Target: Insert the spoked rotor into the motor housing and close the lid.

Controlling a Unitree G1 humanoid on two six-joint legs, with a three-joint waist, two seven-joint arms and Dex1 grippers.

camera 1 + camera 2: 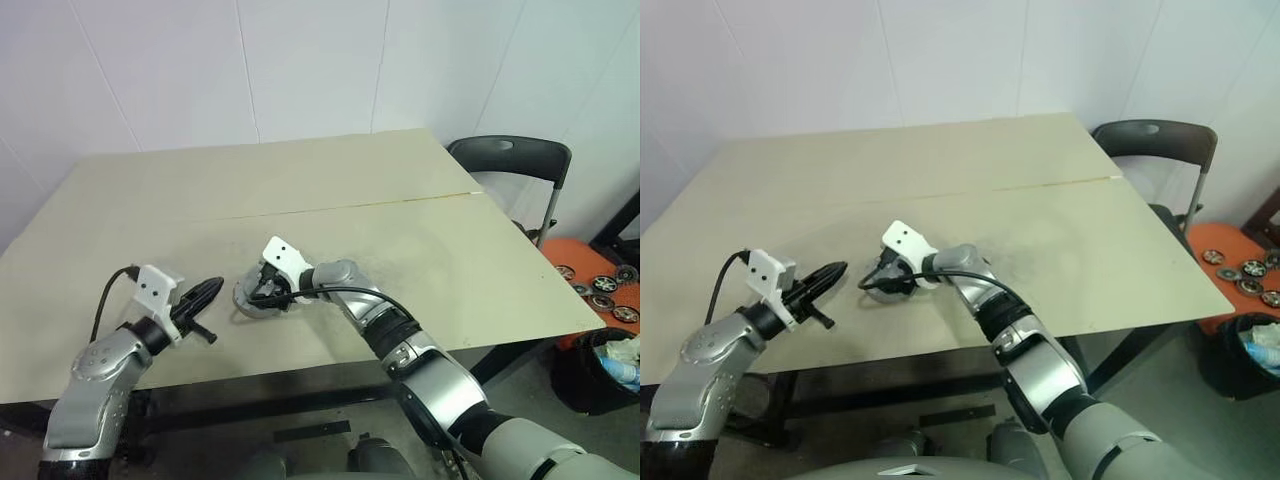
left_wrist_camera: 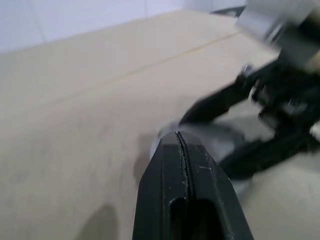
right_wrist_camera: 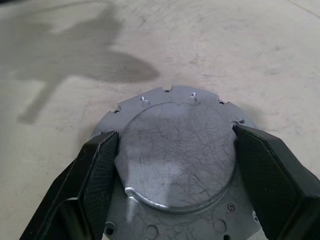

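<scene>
On the table's near middle sits the round silvery-grey motor housing (image 1: 245, 305). The lid (image 3: 177, 155) lies on top of it, smooth grey face up, with a notched rim and small holes around a raised centre. My right gripper (image 3: 175, 131) reaches in from the right and is shut on the lid. Its two black fingers (image 3: 92, 175) press against opposite sides of the raised centre. Just left of the housing my left gripper (image 1: 215, 287) is shut and holds nothing, its tips pointing at the housing a short gap away. The spoked rotor is hidden.
The beige table (image 1: 400, 230) stretches bare behind and to both sides of the housing. A dark chair (image 1: 510, 155) stands off the table's right edge. Below it are an orange tray (image 1: 600, 285) of small wheels and a black bin (image 1: 605, 365).
</scene>
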